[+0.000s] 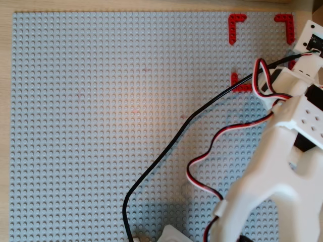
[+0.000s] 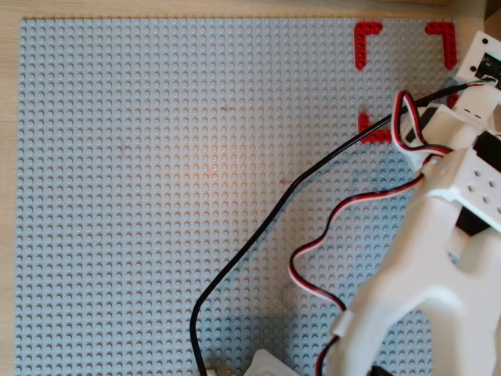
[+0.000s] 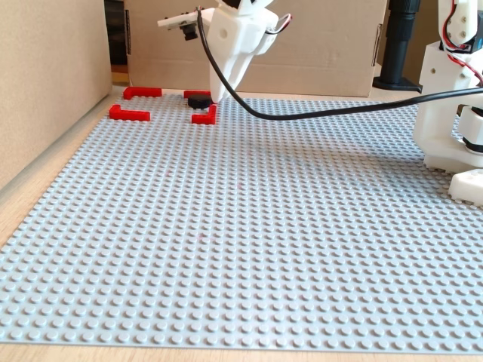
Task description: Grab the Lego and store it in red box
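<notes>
In the fixed view the small black hexagonal Lego rests on the grey baseplate inside the red box, close to its near right corner bracket. My white gripper points down with its tip right beside the Lego, touching or nearly touching it. I cannot tell how the jaws stand. In both overhead views the red box sits at the top right. There the white arm covers the box's right part, the gripper tip and the Lego.
A black cable and a red-white-black cable hang from the arm over the plate's right half. In the fixed view the arm's base stands at the right, and cardboard walls run along the left and back.
</notes>
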`<state>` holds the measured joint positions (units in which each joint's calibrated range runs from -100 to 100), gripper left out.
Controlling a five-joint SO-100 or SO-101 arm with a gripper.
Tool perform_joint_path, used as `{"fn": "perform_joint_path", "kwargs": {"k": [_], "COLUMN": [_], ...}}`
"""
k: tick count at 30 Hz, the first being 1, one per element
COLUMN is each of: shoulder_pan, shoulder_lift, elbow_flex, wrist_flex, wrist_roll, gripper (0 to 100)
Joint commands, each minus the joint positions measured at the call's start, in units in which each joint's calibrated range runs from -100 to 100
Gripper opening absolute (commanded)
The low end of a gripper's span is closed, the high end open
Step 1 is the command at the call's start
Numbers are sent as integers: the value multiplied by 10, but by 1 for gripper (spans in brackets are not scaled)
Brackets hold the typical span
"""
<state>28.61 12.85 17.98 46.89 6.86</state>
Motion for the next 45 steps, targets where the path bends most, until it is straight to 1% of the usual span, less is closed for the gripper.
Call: {"fn": "perform_joint_path", "kwargs": {"k": [1,7,11,22,27,31,34,36,38,45], "shoulder_pan": [21,19,-12,-97,-145,-185,-248,-290,-307,-310], "shoulder_lift": [-35,-176,-283,-569,-727,-817,-855,-878,-912,-1022], "elbow_flex": [-23,-25,-20,-20,-20,-19,-22,-18,-18,-17], "wrist_flex": [50,129,210,418,443,469,514,522,522,522], "wrist_roll": [0,-1,-1,-1,-7,-49,-73,-93,-106,-103], "gripper": [5,5,1,1,1,1,1,1,1,1]}}
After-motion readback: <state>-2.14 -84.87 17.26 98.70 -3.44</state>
